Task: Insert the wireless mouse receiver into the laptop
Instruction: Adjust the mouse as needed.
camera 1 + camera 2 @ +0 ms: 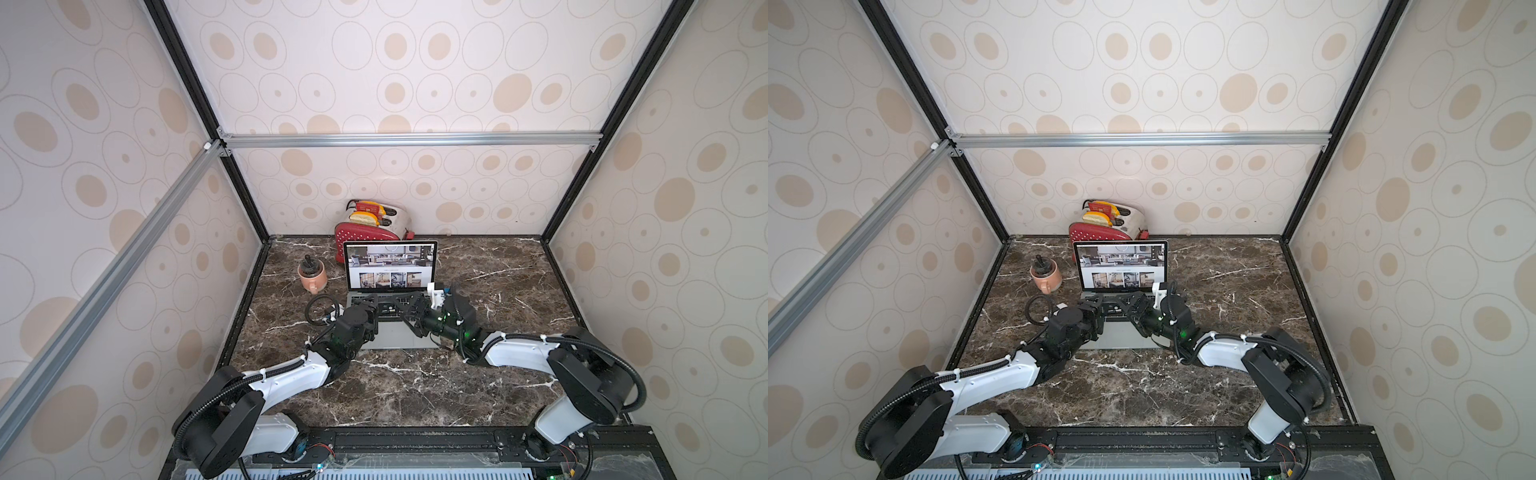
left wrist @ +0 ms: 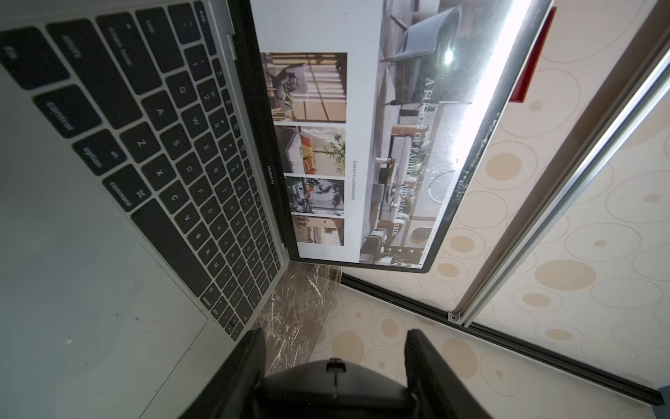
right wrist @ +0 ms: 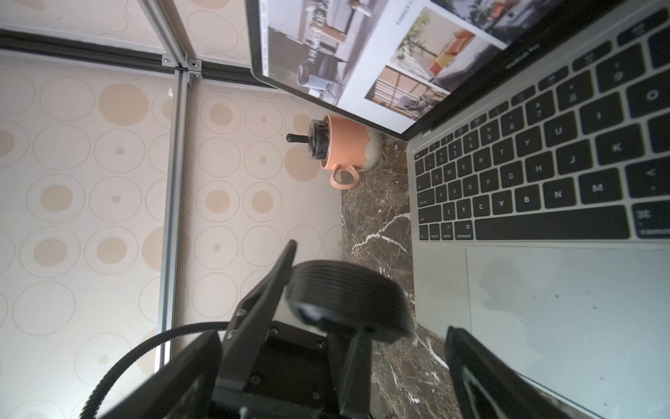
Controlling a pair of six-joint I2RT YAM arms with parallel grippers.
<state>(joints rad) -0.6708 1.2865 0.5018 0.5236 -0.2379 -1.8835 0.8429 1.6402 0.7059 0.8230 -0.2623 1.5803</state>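
From my station I see the laptop (image 1: 390, 266) sitting open in the middle of the marble table (image 1: 498, 374) in both top views. Its lit screen faces the arms, with a red toaster (image 1: 365, 235) behind it and a pink mug (image 1: 312, 274) to its left.

Both arms reach in over the keyboard from the lower corners of the frame. The left gripper (image 2: 335, 333) is clamped on a black mouse (image 2: 335, 384). In the left wrist view its two fingers (image 2: 246, 362) press the mouse's sides at the bottom centre, with the scroll wheel showing between them.

The right gripper (image 1: 406, 316) is spread wide and grips nothing. In the right wrist view its fingers (image 3: 478, 373) stand far apart at the bottom of the frame. The mouse (image 3: 348, 301) and the left gripper's finger sit between and just ahead of them, beside the laptop's left edge. I cannot tell whether the right fingers touch the laptop.
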